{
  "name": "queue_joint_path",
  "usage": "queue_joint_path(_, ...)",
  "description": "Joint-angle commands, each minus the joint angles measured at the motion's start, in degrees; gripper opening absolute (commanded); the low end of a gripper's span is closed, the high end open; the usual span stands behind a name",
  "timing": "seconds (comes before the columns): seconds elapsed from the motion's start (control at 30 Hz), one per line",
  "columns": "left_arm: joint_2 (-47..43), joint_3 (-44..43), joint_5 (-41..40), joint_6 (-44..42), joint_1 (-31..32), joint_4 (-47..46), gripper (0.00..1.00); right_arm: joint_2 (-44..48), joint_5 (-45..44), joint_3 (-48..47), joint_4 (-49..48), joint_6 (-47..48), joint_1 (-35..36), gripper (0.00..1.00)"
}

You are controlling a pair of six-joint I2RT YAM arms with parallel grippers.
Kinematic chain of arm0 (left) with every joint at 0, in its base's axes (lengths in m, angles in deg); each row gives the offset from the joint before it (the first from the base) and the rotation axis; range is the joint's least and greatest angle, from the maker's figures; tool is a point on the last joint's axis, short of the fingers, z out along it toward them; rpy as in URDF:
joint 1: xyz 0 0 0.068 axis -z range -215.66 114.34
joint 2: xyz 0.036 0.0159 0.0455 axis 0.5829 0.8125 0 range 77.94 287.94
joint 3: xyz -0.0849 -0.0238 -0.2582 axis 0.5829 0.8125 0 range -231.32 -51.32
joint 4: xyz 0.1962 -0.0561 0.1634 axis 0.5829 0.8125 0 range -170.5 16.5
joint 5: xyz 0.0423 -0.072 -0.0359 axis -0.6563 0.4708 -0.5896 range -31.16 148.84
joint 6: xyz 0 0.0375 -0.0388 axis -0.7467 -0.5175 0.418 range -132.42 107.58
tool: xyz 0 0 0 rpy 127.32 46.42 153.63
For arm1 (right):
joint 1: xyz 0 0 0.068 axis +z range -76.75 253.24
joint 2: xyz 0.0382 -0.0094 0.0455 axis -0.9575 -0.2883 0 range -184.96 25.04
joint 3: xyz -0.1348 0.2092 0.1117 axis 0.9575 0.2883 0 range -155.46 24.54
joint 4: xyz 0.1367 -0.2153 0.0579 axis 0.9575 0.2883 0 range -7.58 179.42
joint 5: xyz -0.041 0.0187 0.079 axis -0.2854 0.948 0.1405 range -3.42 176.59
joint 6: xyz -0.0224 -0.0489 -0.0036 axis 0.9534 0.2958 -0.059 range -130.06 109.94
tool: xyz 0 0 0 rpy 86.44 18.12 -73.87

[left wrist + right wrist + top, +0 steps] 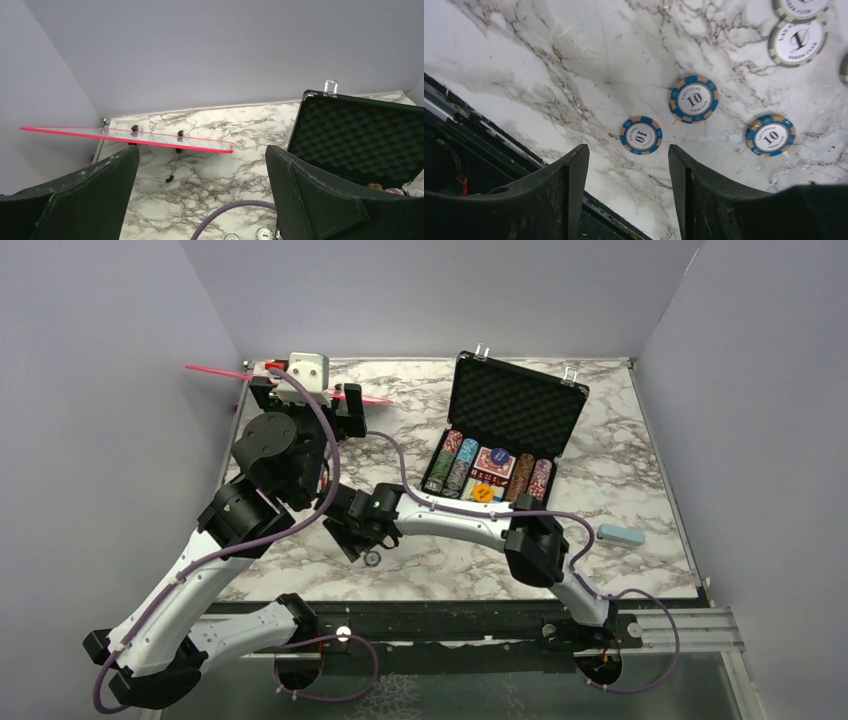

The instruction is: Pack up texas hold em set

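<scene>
Three blue chips (640, 135) lie on the table (524, 75) below the right gripper (628, 152), jaws apart, empty. The left gripper (202, 151) gapes wide, empty.

The nearest blue chip (641, 135) shows "10". The middle blue chip (694, 99) and right blue chip (770, 135) show "10" ringed by "LAS VEGAS POKER CLUB". A grey-white chip (798, 41) reads "POKER CLUB"

Right wrist: white chip (806, 6) cut by top edge; dark chip (844, 67) cut by right edge. Left wrist: briefcase (360, 135) cropped at right, contents mostly hidden behind left gripper (202, 152). Top view: chip rows (455, 462) too small to read.
</scene>
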Motion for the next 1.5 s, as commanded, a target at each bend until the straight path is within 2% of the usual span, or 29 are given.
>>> queue_joint_path(0.0, -0.46, -2.11, -0.68, -1.03, 0.03, -0.44, 0.99, -2.19, 2.04, 0.84, 2.09, 0.39, 1.37, 0.63)
queue_joint_path(0.4, -0.39, -1.93, -0.50, -0.87, 0.03, -0.43, 0.99, -6.06, -2.88, -0.12, 4.34, -1.56, 1.44, 0.64)
queue_joint_path(0.53, -0.41, -1.97, -0.57, -0.96, 0.02, -0.45, 0.99, -7.96, -1.84, -1.54, 5.31, -1.08, 1.44, 0.63)
queue_joint_path(0.77, -0.63, -2.24, -1.14, -1.71, 0.03, -0.48, 0.99, -12.76, 1.83, -4.71, 8.03, 0.35, 1.36, 0.54)
queue_joint_path(0.9, -0.77, -2.33, -1.20, -2.01, 0.03, -0.57, 0.99, -13.55, 3.38, -5.16, 8.44, 0.63, 0.80, 0.45)
queue_joint_path(1.03, -0.78, -2.29, -1.21, -2.18, 0.03, -0.52, 0.99, -12.84, 1.03, -6.47, 9.38, 0.35, 0.68, 0.40)
queue_joint_path(1.47, -0.68, -2.77, -2.03, -1.67, 0.03, -0.33, 0.99, -5.09, -6.32, -9.65, 7.48, 0.52, 0.58, 0.44)
